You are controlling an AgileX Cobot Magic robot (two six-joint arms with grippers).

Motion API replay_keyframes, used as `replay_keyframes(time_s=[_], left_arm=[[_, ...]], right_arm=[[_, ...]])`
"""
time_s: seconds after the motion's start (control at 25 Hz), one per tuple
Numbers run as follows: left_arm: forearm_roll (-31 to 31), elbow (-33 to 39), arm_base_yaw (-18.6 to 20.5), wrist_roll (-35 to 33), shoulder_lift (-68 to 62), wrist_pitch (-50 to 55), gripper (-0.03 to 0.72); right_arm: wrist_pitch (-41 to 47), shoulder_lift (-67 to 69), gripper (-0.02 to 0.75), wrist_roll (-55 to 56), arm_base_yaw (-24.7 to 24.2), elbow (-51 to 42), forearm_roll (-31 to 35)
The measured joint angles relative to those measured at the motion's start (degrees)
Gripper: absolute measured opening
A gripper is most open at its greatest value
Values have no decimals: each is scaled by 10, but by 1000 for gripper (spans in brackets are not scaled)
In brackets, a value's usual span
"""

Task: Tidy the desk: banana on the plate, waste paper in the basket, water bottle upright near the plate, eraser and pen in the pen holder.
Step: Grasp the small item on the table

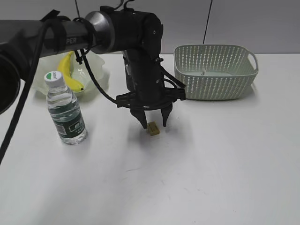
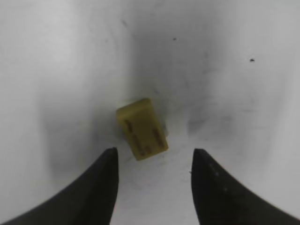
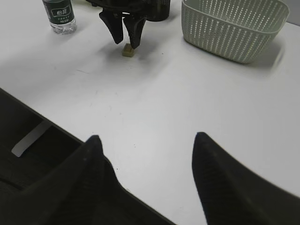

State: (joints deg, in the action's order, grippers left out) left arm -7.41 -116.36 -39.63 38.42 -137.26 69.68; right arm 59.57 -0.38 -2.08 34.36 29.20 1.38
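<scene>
In the exterior view, the left pincer (image 1: pixel 153 121) hung tips-down over the middle of the white surface (image 1: pixel 211 164), its fingers apart and holding nothing. The small yellow eraser (image 1: pixel 153 128) lay on the surface just below and between the fingertips. The water bottle (image 1: pixel 66 108) stood upright toward the left edge, just in front of the pale-green plate (image 1: pixel 96 70), and the banana (image 1: pixel 69 71) lay in that plate. The green basket (image 1: pixel 215 70) sat toward the far right corner.

In the left wrist view, the eraser (image 2: pixel 142 128) lay askew on the surface (image 2: pixel 234 70), just ahead of the gap between the two dark fingers (image 2: pixel 101 187), nearer the left one and touching neither.

In the right wrist view, the right pincer (image 3: pixel 147 183) hovered near the surface's (image 3: pixel 187 103) near edge, fingers apart and empty. Farther off, the left pincer (image 3: pixel 125 35) stood over the eraser (image 3: pixel 128 50), with the bottle (image 3: pixel 59 15) at the far left and the basket (image 3: pixel 234 29) at the far right.
</scene>
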Motion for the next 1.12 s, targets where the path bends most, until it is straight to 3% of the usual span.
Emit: replay_keyframes(time_s=[0.72,0.8,0.96,1.12], left_arm=[[-19,0,16,0,-32,0,373],[-20,0,16,0,-32,1,342],[-19,-4,16,-1,-32,1,176],[-22,-31,16,-13,-33,1,179]], right_arm=[[0,0,474,0,0,0,0],[0,0,474,0,1,0,0],[0,0,474,0,0,0,0],[0,0,474,0,1,0,0]])
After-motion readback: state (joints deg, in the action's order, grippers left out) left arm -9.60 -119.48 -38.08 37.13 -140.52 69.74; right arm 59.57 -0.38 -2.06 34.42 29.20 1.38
